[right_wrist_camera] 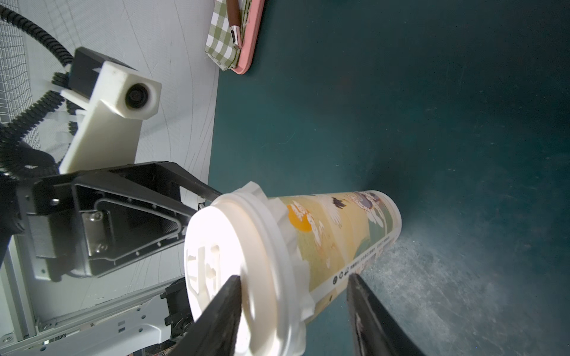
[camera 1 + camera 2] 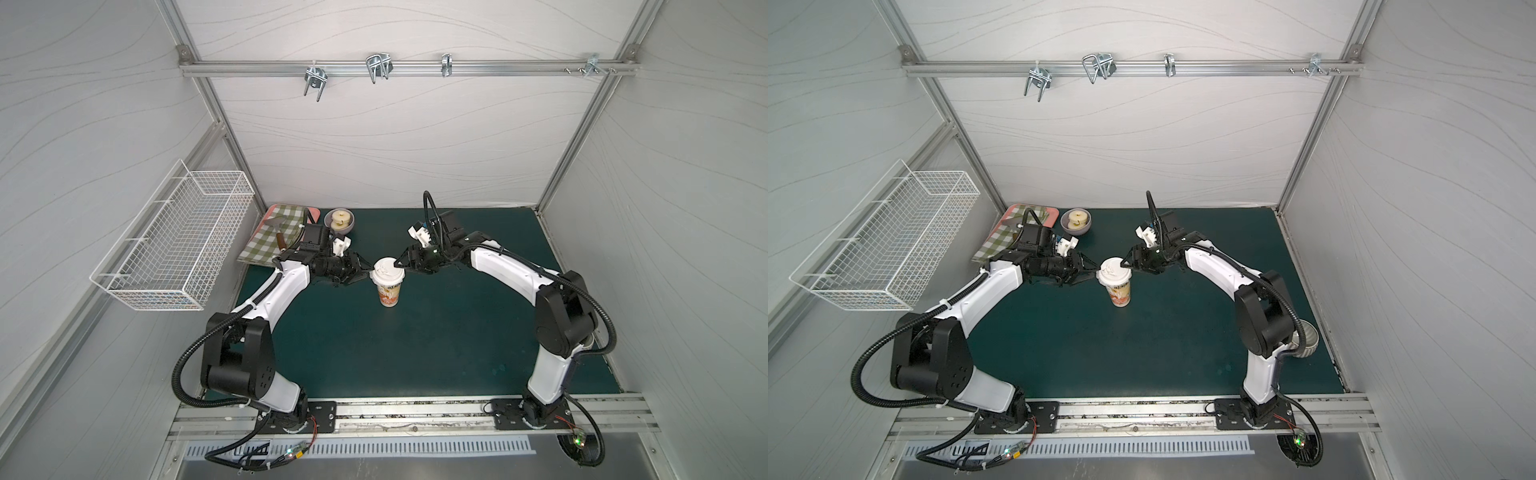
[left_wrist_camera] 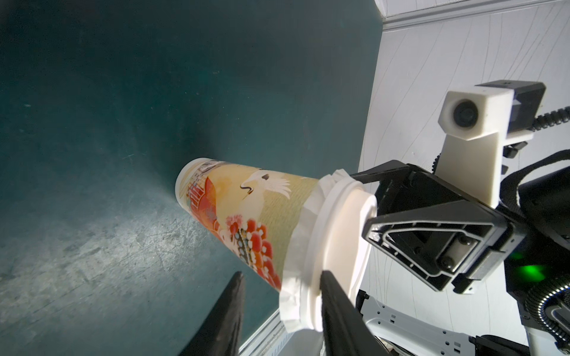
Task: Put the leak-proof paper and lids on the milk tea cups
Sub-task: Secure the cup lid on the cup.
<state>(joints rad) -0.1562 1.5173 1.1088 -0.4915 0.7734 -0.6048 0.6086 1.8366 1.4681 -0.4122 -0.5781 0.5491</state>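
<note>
Since translucent crinkled leak-proof paper [image 3: 297, 249] sits crimped under white domed plastic lid [image 3: 339, 222], task approx. done.
Tall printed paper milk tea cup [image 3: 246, 209] upright on tabletop [image 2: 415, 340]; left hand [image 2: 368, 273] at lid rim, grip cannot tell; right hand [image 2: 400, 266] at lid rim too. Remaining: release.

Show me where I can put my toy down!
Bare mat in front of the cup, between the left arm and right arm. Also behind the cup, right of the bowl. Crowded: around the lid, and the cloth corner.
</note>
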